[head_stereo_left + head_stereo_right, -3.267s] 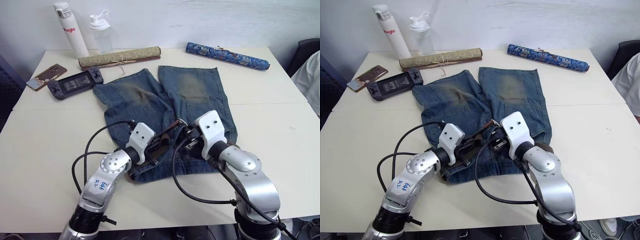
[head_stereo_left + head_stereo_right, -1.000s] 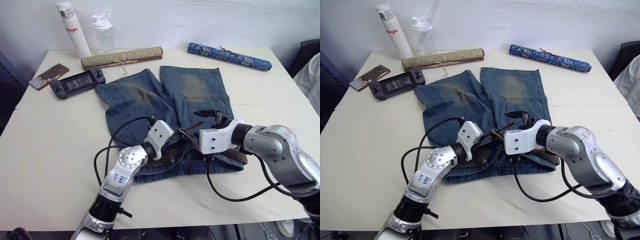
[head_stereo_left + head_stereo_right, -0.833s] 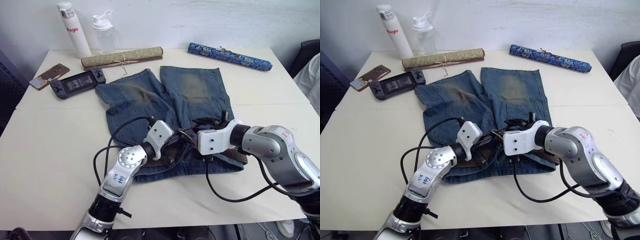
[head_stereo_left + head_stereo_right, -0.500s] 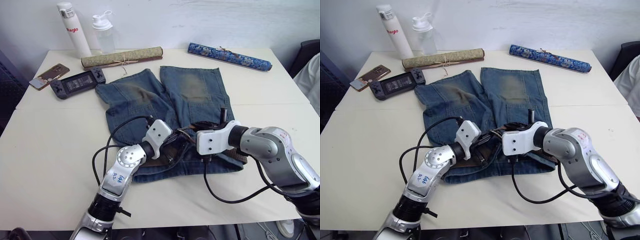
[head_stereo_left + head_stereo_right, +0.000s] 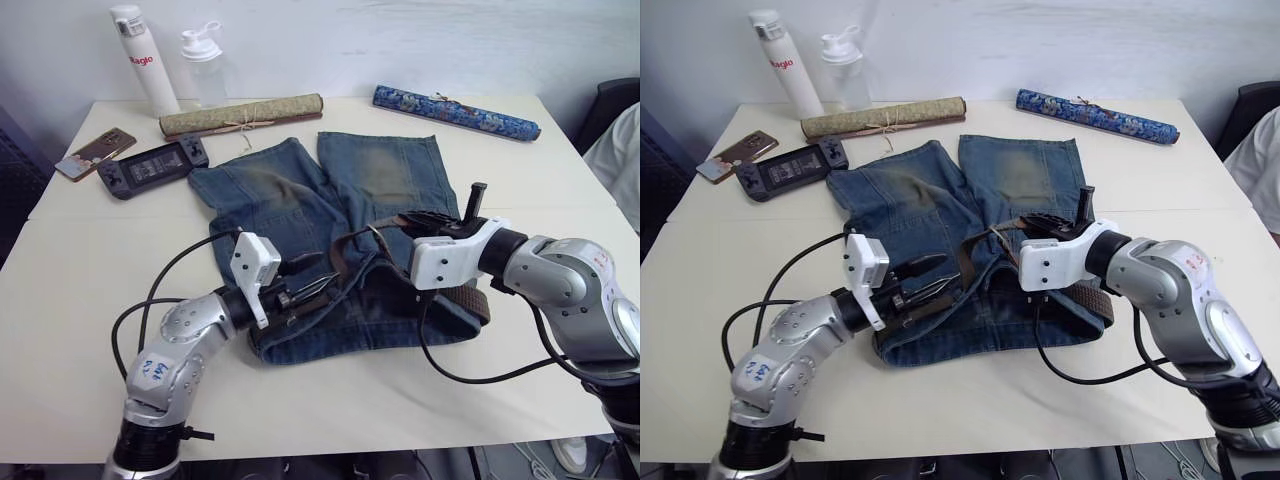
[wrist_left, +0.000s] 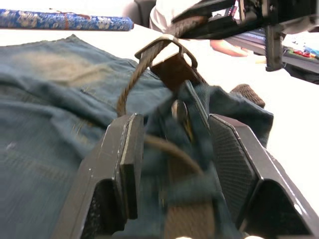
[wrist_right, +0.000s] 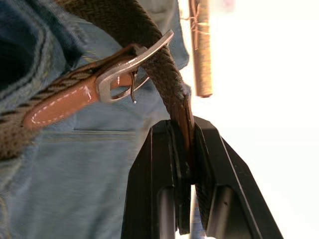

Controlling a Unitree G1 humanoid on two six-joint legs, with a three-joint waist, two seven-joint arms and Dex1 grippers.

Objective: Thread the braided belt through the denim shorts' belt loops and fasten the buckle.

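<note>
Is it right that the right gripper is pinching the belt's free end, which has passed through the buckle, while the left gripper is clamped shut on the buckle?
Not quite. The left gripper is open, its fingers spread either side of the waistband, not shut on the buckle; the left wrist view shows this. The rest holds: the right gripper pinches the braided belt beyond the buckle.

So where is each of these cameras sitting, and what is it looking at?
Head pair: high, looking down at the shorts on the table, both arms showing.
Left wrist: low by the open left end effector, facing the buckle.
Right wrist: behind the right end effector, shut on the belt.
All share belt and shorts.
</note>
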